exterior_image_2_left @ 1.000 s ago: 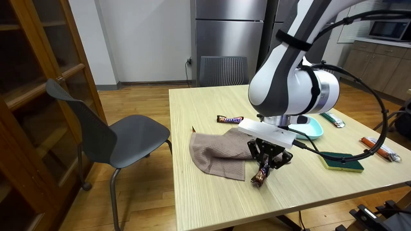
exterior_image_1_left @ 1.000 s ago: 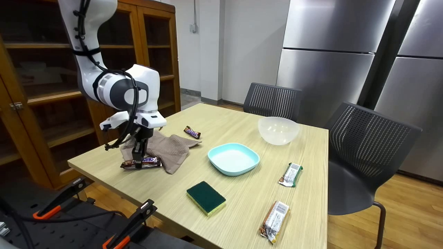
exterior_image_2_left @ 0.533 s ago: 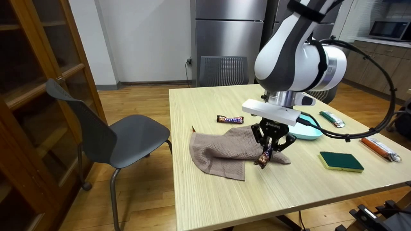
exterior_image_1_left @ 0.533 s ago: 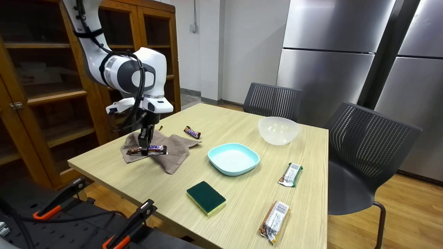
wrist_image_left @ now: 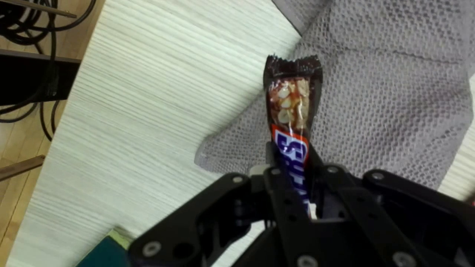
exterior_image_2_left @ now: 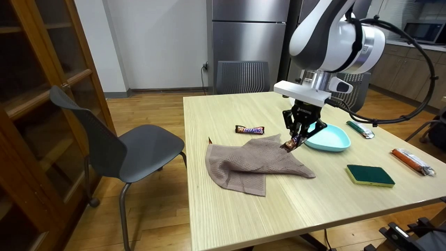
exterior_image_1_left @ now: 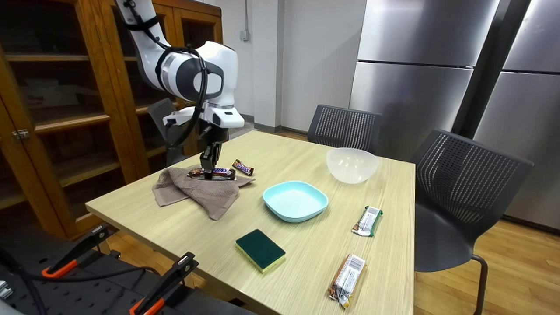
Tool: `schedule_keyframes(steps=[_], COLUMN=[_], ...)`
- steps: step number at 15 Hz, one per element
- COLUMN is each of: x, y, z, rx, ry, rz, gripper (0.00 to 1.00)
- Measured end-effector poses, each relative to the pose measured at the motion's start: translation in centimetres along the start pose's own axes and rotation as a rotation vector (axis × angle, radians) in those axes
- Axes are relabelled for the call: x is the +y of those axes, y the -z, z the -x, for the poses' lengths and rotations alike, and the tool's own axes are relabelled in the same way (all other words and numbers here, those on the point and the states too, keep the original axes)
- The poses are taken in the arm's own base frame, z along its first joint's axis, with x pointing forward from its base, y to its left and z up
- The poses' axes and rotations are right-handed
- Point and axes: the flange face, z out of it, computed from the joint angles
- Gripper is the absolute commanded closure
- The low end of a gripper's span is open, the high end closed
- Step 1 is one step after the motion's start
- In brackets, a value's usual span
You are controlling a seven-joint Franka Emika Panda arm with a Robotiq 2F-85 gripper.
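SNICKERS, blurred, on loose bar (exterior_image_2_left: 249,130); ROBOTIQ on end effector (exterior_image_2_left: 298,137); held bar (wrist_image_left: 291,137): lettering part-hidden.

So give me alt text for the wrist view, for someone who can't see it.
A dark-wrapped candy bar is held in the black gripper, over a crumpled gray cloth on a pale wood-grain table. A green sponge shows partly at the lower left, and wooden floor lies past the table's edge at the left.

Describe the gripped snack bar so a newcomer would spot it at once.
Start at the pale table, then its rumpled brown cloth. Over the cloth's edge, the hand grips a dark-wrapped snack bar; unlike the lookalike bar lying loose on the table, it is held.
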Motion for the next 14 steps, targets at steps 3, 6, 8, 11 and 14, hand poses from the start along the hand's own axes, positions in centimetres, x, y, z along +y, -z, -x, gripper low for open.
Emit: schedule_keyframes(steps=[3,6,8,11,14], x=[-0.5,-0.3,0.2,0.7,1.0], y=[1.6,3.1,4.1,5.7,6.8], z=[-2.7,-5.8,-8.2,-11.4,-14.6], rx=[-0.004,-0.008,-0.013,-0.03,-0.08], ry=[-0.049,-0.1,-0.14,-0.212,-0.324], rz=[-0.018,-0.028,-0.033,-0.059,-0.113], gripper=[0.96,0.96,0.96,0.96,0.96])
